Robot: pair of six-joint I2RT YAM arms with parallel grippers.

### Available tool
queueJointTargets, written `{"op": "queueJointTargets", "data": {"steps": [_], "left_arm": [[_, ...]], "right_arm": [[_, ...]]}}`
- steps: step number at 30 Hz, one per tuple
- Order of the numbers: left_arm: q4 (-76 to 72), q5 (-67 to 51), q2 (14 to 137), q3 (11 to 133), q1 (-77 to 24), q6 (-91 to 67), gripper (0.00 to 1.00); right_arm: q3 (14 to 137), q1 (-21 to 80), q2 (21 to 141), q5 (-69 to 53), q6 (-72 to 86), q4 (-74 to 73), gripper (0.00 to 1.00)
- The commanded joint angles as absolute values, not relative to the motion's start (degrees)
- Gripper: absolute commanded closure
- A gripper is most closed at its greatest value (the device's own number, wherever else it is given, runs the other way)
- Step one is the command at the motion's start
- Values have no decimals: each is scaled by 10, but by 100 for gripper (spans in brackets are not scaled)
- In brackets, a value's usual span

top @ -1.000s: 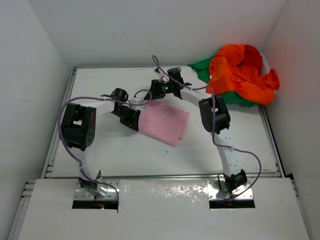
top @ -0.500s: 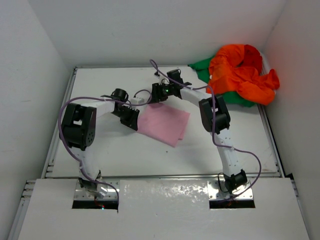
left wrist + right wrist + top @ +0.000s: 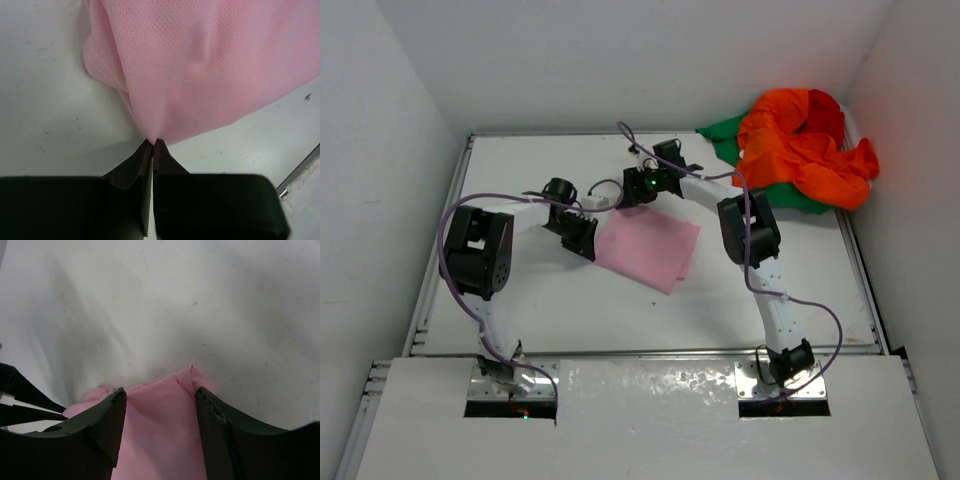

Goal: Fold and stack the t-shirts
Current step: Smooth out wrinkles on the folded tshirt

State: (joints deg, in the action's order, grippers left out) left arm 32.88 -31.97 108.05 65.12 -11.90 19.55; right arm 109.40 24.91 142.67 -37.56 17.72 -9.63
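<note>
A pink t-shirt (image 3: 650,245) lies folded flat in the middle of the table. My left gripper (image 3: 585,240) is at its left edge; in the left wrist view the jaws (image 3: 152,142) are shut on a pinch of the pink cloth (image 3: 210,70). My right gripper (image 3: 630,197) is over the shirt's far left corner, open (image 3: 160,392), its fingers either side of the pink fabric (image 3: 160,440). At the back right an orange t-shirt (image 3: 805,150) lies crumpled on a green one (image 3: 725,135), with a red fold (image 3: 828,112) showing behind.
The white table (image 3: 520,290) has a raised rim and white walls on three sides. Purple cables loop off both arms. The left arm's elbow (image 3: 475,250) bulks near the left rim.
The left gripper's jaws have closed onto the pink shirt's left edge. The right gripper has shifted only slightly at the far corner. The shirt lies as before.
</note>
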Motion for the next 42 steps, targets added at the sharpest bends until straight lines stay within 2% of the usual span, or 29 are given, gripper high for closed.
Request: {"op": "queueJointTargets", "data": {"steps": [1,3,4,6,7,8,10,12,18,23,26,27,30,31,32,33,34,35,37,40,42], "left_arm": [[316,-341,1090,650,-115,197,100],[318,-343,1089,650,-115,197,100],[318,-344,1087,649,-116,198,100],[317,-345,1085,646,-116,197,100],[316,-346,1082,645,-117,198,100],[319,-347,1081,643,-116,199,100],[323,-348,1080,638,-116,203,100],[335,-348,1080,633,-116,209,100],[345,-330,1069,614,-119,231,100],[347,-323,1065,606,-131,242,100],[351,-329,1063,606,-134,246,100],[351,-330,1063,608,-134,244,100],[363,-335,1064,627,-134,237,76],[368,-333,1064,633,-133,235,71],[382,-333,1064,648,-128,234,65],[390,-333,1062,655,-125,232,64],[414,-333,1059,674,-115,234,62],[427,-334,1053,685,-109,236,56],[466,-345,1042,722,-89,247,55],[493,-372,1020,781,-72,248,53],[485,-391,1014,800,-72,220,46]], "right_arm": [[1124,253,1396,-345,158,-102,44],[1123,252,1398,-337,155,-110,51],[1119,252,1397,-335,152,-110,60],[1096,253,1395,-335,143,-105,71],[1087,253,1391,-336,142,-100,82],[1073,253,1390,-336,144,-97,87],[1067,253,1390,-331,149,-87,96],[1067,252,1392,-324,155,-77,100],[1106,247,1409,-291,199,-46,100],[1141,248,1426,-283,221,-44,94],[1145,247,1432,-286,214,-53,85],[1143,247,1429,-291,214,-54,73],[1139,243,1417,-299,221,-54,59],[1136,242,1400,-296,221,-54,51],[1136,236,1390,-292,221,-61,48],[1139,232,1367,-272,221,-69,44],[1141,220,1355,-263,220,-80,44],[1143,211,1342,-256,221,-104,43],[1132,184,1297,-226,238,-133,43],[1058,151,1232,-180,249,-170,44],[999,144,1170,-146,225,-194,46]]}}
